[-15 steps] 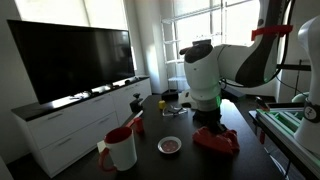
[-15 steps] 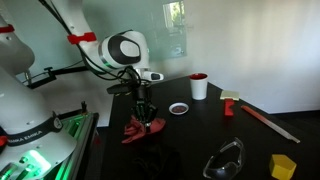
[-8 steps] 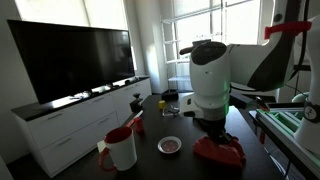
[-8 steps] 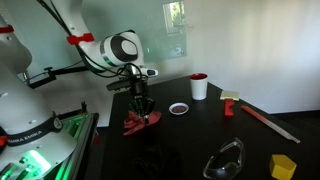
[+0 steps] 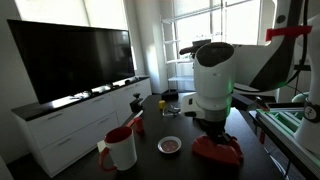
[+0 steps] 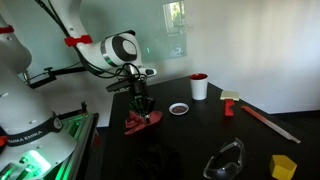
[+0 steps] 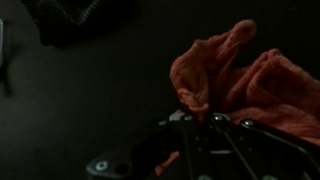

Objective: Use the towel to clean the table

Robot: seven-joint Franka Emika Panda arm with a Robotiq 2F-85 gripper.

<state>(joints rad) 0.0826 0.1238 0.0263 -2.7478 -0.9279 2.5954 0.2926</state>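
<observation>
The red towel (image 5: 217, 150) lies bunched on the black table (image 6: 190, 135), near its edge. It also shows in an exterior view (image 6: 140, 122) and fills the right of the wrist view (image 7: 240, 75). My gripper (image 6: 142, 111) points down at a slant and is shut on a fold of the towel, pressing it on the table. In the wrist view the fingers (image 7: 200, 122) pinch the cloth between them. In an exterior view (image 5: 213, 128) the arm's white body hides most of the gripper.
A white mug with red rim (image 5: 121, 148) (image 6: 199, 86), a small dish (image 5: 170, 145) (image 6: 178, 108), a red-handled tool (image 6: 255, 113), a yellow block (image 6: 284, 164) and a black looped object (image 6: 226, 160) lie on the table. A TV (image 5: 75, 55) stands on a white cabinet.
The gripper slid the towel along the table, toward the camera in one exterior view, and is still moving.
</observation>
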